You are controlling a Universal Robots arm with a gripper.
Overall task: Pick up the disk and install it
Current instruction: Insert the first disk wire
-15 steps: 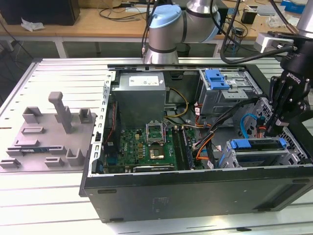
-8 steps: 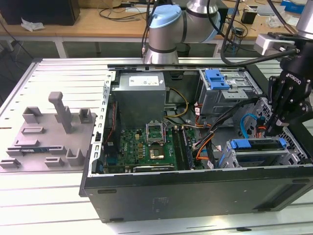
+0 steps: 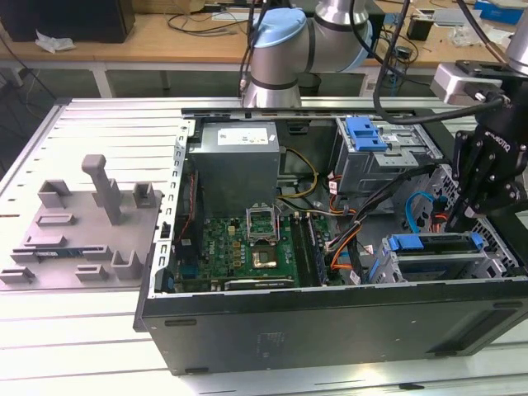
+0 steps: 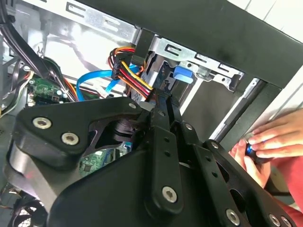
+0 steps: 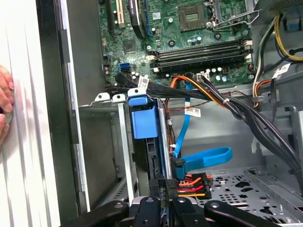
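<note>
Disk (image 3: 441, 244) sits edge-on in the metal cage (image 3: 437, 266), blue carrier ends showing.

The motherboard (image 5: 189, 28) is green, the plastic tab (image 5: 142, 120) blue, the wires (image 5: 191, 182) red, orange, yellow.

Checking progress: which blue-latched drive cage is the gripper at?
The drive cage nearest the camera in the exterior view, under the gripper; the other cage sits back by the power supply.

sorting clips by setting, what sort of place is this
Probably a robotics lab or workshop: an open black desktop computer case with a green motherboard lies on a slotted aluminium table, a silver-and-blue robot arm rises at its far side, and a cluttered wooden bench runs behind.
</note>
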